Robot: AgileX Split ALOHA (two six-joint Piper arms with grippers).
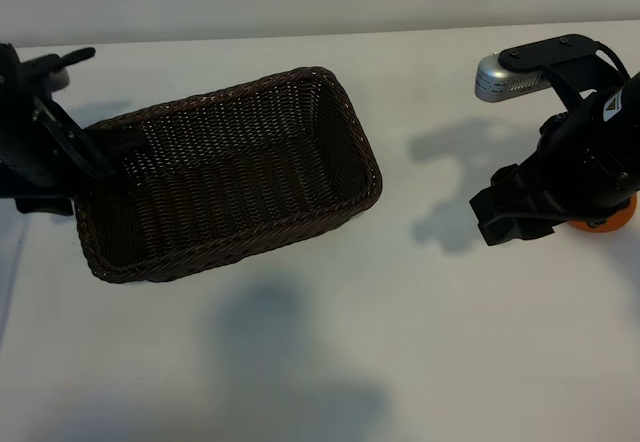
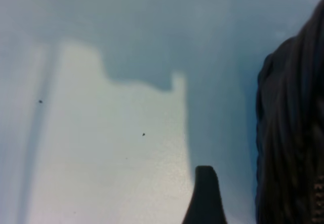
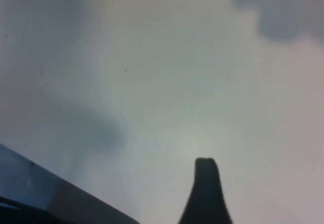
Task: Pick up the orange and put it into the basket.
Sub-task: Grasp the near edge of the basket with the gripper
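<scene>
The orange (image 1: 603,224) lies on the white table at the far right; only a sliver of it shows under the right arm. My right gripper (image 1: 570,197) hangs over the table beside it, open. In the right wrist view one dark finger (image 3: 205,188) stands over bare table and no orange shows. The dark brown wicker basket (image 1: 350,132) sits left of centre with nothing in it. My left gripper (image 1: 62,152) is at the basket's left end, open. In the left wrist view one of its fingers (image 2: 205,196) is beside the basket's woven wall (image 2: 293,133).
White tabletop (image 1: 300,362) spreads between the basket and the right arm and along the near side. The right arm's silver wrist camera (image 1: 503,77) juts toward the middle. A dark edge (image 3: 50,198) crosses a corner of the right wrist view.
</scene>
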